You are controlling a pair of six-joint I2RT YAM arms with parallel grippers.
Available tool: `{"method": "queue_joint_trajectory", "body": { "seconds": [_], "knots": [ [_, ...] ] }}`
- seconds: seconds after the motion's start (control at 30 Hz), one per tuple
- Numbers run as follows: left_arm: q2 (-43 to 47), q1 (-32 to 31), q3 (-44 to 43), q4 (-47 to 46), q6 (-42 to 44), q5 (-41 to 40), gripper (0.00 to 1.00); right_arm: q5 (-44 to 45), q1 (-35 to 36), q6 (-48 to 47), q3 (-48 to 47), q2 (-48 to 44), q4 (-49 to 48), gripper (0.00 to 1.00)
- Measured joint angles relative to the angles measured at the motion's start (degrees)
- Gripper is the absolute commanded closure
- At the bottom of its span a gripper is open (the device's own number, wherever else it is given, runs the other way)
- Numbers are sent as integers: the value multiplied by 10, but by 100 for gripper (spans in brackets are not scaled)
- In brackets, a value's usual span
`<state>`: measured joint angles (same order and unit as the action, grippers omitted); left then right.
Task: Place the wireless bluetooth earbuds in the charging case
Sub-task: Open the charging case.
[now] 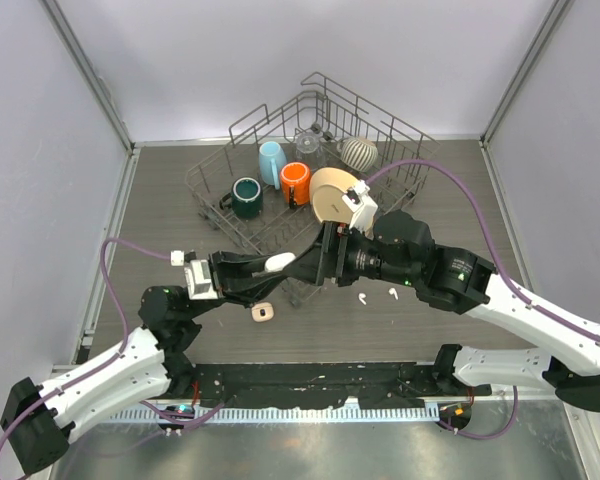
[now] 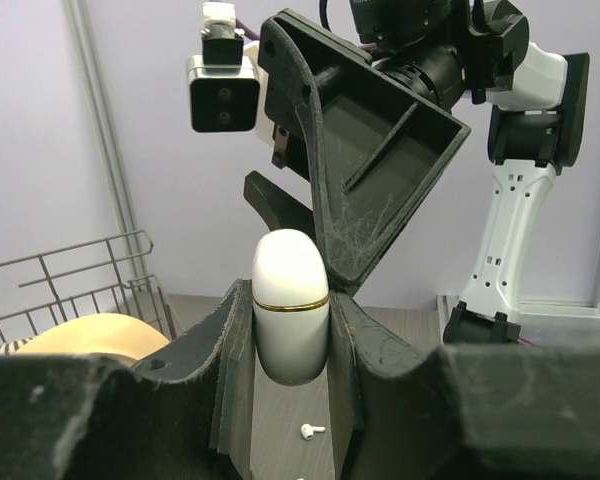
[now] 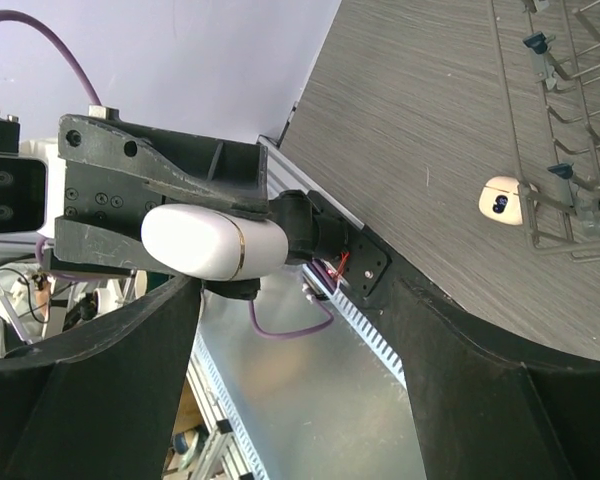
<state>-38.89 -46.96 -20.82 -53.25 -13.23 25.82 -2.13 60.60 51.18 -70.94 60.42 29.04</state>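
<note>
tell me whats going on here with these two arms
The left gripper is shut on a closed white charging case and holds it up off the table. The right gripper is open, with its fingers at the case's free end but not clamped on it. Two earbuds lie loose on the table, not yet in the case.

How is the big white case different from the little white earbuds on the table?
The charging case is pinched in the left gripper; the earbuds lie loose on the table. The case is much bigger than either earbud. The case is a smooth oval with a gold line around it; each earbud has a short stem. Both are glossy white.
</note>
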Motion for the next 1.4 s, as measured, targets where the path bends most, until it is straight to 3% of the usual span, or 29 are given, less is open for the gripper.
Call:
{"method": "queue_joint_trajectory", "body": {
  "seconds": [0.43, 0.97, 1.27, 1.4],
  "knots": [
    [1, -1, 0, 5, -14, 42, 100, 11, -8, 33, 8, -6, -35, 19],
    [57, -8, 11, 18, 13, -19, 100, 19, -20, 31, 18, -66, -80, 18],
    [65, -8, 11, 37, 18, -29, 100, 186, -26, 34, 17, -98, 73, 24],
    [71, -8, 11, 38, 18, -29, 100, 196, -27, 26, 17, -105, 111, 23]
  ]
}}
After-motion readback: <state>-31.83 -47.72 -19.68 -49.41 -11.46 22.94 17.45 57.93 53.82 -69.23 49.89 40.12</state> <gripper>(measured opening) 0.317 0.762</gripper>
